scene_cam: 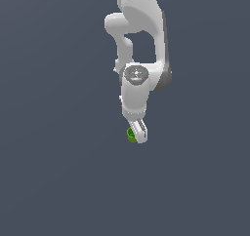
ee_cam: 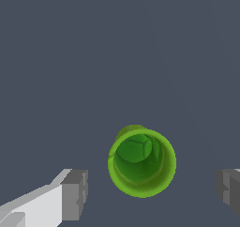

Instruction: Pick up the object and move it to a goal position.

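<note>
my gripper [ee_cam: 151,191] is spread wide: in the wrist view one grey pad [ee_cam: 75,194] sits on the end of a white finger to one side of the cup [ee_cam: 142,161], and the other pad [ee_cam: 229,189] shows only at the frame's edge on the far side. there is clear grey floor [ee_cam: 93,57] between each pad and the cup, so neither pad touches it. the cup lies between the two pads, a little nearer the first one, and slightly ahead of the line that joins them.

i look almost straight down into the cup. it is bright green, round, hollow, with a thin lighter rim and a darker green bottom inside. it stands upright or close to it; a sliver of its outer wall shows past the rim on one side.

in the exterior view my gripper [scene_cam: 138,134] points down from the white arm [scene_cam: 139,45], and the fingers hide most of the cup [scene_cam: 131,134]; only a small green patch peeks out on the exterior view's left of the fingertips. whether the fingertips reach the floor [scene_cam: 58,181] there i cannot tell. beyond that the floor is plain dark grey all around.
</note>
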`<state>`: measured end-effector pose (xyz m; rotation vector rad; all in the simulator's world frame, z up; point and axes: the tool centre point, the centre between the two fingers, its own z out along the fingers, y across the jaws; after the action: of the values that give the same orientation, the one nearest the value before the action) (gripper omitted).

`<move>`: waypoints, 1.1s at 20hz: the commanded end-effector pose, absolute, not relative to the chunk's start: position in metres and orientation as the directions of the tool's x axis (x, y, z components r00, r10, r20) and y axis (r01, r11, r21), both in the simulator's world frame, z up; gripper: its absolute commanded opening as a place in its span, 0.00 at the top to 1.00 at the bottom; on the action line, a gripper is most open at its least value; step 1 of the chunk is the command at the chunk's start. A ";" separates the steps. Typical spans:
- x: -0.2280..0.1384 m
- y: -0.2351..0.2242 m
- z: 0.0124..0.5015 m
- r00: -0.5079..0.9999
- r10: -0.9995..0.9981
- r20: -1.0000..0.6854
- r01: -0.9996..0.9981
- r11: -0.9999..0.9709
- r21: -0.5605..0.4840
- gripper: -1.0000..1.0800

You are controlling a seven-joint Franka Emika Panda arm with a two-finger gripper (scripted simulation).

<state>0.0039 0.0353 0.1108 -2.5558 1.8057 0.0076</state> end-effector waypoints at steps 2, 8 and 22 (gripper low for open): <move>0.003 0.037 0.105 0.250 -0.968 -0.008 -0.968 -0.250 -0.004 0.04; 0.001 0.039 0.098 0.140 -0.990 -0.004 -0.990 -0.140 -0.001 0.04; 0.000 0.041 0.091 0.065 -0.998 0.000 -0.998 -0.065 0.000 0.04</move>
<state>0.0004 0.0405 0.0923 -2.2920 2.1481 0.0001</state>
